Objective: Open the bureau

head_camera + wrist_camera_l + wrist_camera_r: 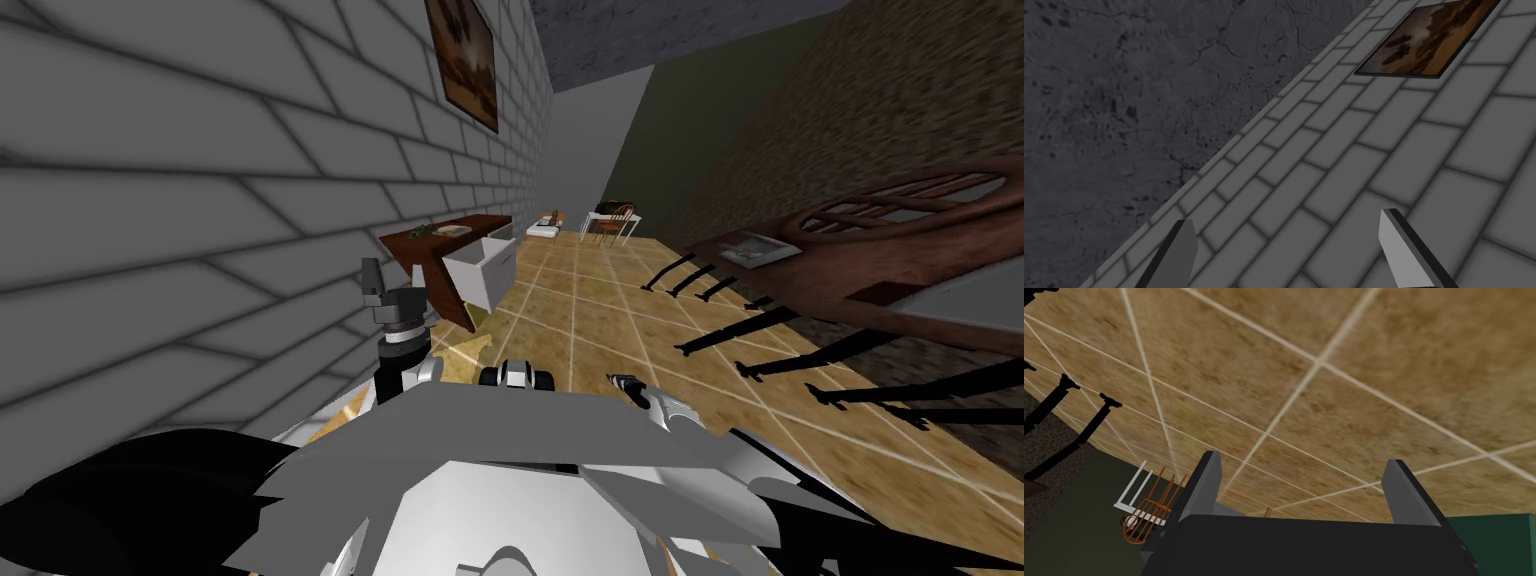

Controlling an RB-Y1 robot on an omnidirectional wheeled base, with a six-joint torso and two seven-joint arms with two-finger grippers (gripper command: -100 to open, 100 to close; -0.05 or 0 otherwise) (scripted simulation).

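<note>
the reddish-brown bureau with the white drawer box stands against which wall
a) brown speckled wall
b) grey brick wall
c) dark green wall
b: in the head view the reddish-brown bureau with the white drawer box sits with its back along the grey brick wall on my left.

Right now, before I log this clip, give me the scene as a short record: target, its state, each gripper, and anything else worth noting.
target: bureau, dark red-brown top, against the grey brick wall, ahead on my left
state: white drawer looks pulled out from its front
left gripper: raised beside the wall, fingers open, empty
right gripper: low over the tiled floor, fingers open, empty
contact: neither gripper at the bureau
other: wooden chair at the far end
</note>
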